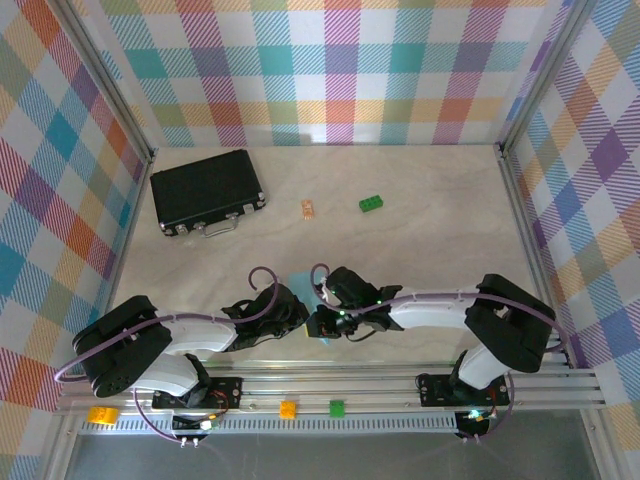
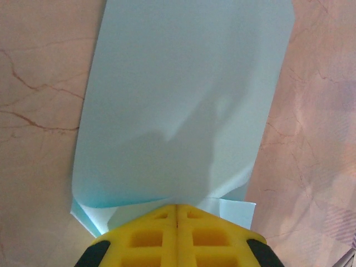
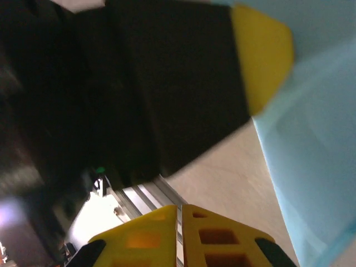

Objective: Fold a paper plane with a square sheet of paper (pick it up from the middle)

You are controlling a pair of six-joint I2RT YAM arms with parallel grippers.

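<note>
- Left arm (image 1: 190,335): low along the near edge of the table (image 1: 420,230), reaching inward toward its middle.
- Left gripper (image 2: 177,216): fingers pressed together, pinching the edge of the folded blue paper (image 2: 178,100).
- Right arm (image 1: 440,310): mirrors the left, elbow raised.
- Right gripper (image 3: 179,218): fingers all but together, a thin slit between them, tip just beside the left gripper.

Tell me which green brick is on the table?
The far green brick, near the orange piece; the other green brick sits on the front rail.
</note>
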